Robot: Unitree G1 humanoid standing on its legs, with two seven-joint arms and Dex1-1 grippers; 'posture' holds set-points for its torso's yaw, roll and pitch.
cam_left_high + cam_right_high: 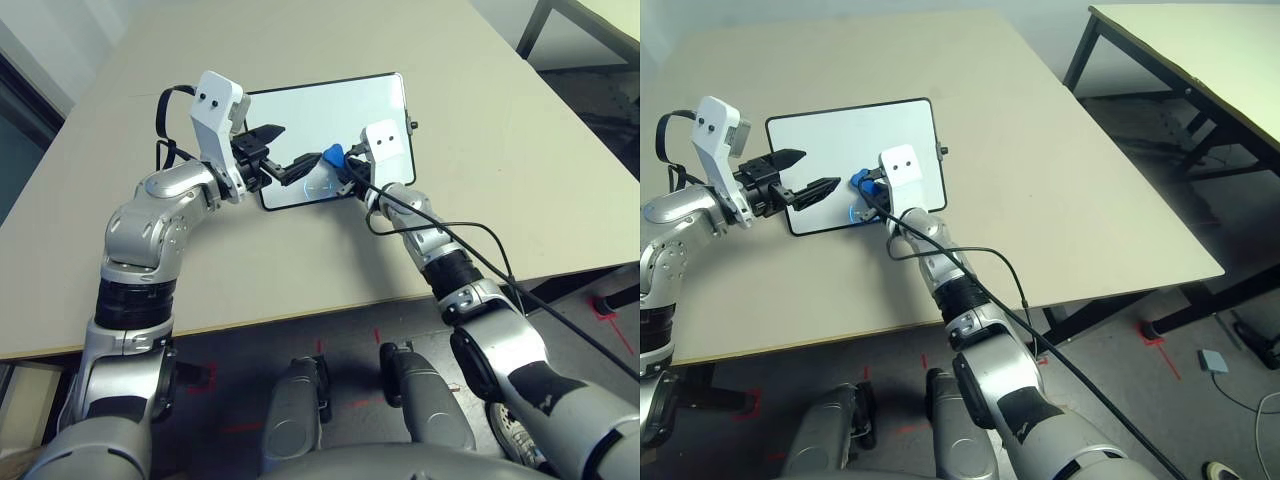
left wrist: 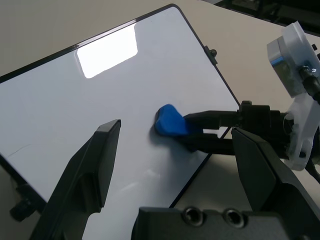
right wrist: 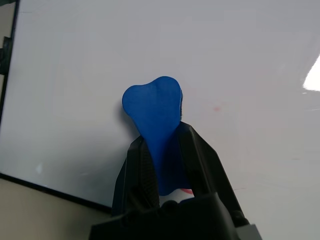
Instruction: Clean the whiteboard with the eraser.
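The whiteboard (image 1: 330,110) lies flat on the table, white with a thin black frame and a faint circular mark near its near edge. My right gripper (image 3: 165,150) is shut on the blue eraser (image 3: 154,107), whose rounded end presses on the board's surface (image 2: 170,120). A faint reddish speck remains on the board beside the eraser. My left gripper (image 1: 285,147) hovers open over the board's near left part, its two fingers (image 2: 97,165) spread with nothing between them, pointing toward the eraser (image 1: 331,156).
The beige table (image 1: 500,180) extends around the board. A second table (image 1: 1200,60) with black legs stands to the right across a gap of floor. Cables run along my right forearm (image 1: 430,235). A small knob (image 1: 412,125) sticks out on the board's right side.
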